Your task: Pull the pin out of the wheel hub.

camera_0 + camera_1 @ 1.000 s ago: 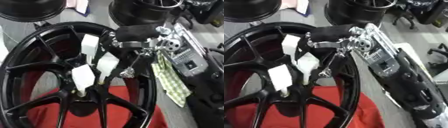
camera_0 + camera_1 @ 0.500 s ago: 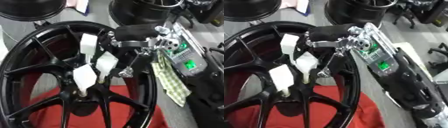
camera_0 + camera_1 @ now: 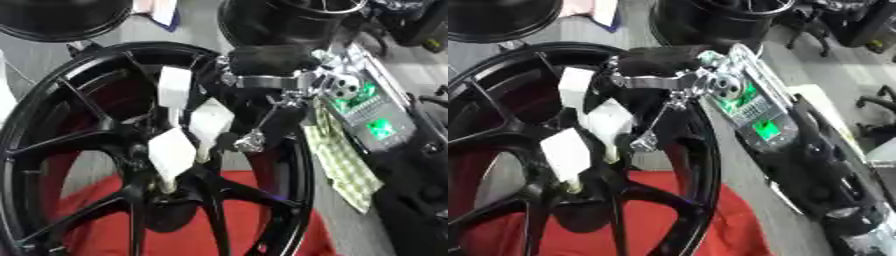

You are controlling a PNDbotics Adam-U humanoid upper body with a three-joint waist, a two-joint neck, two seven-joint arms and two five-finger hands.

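A black spoked wheel (image 3: pixel 79 150) lies on a red cloth (image 3: pixel 96 235). Its hub (image 3: pixel 162 192) sits low in the middle of the spokes. My right hand (image 3: pixel 262 70) comes in from the upper right over the rim, black with silver joints. Its fingers slant down towards white blocks among the spokes. The lowest one sits on a pale stub (image 3: pixel 164 185) set in the hub, off its centre. I cannot tell the pin apart from that stub. The hand is partly closed, with its fingers curled round the right-hand block. My left hand shows in no view.
A green-checked cloth (image 3: pixel 346 165) lies right of the wheel, under my forearm (image 3: pixel 754 115). More black wheels (image 3: pixel 289 20) stand behind. Office chairs (image 3: pixel 859 25) stand at the far right.
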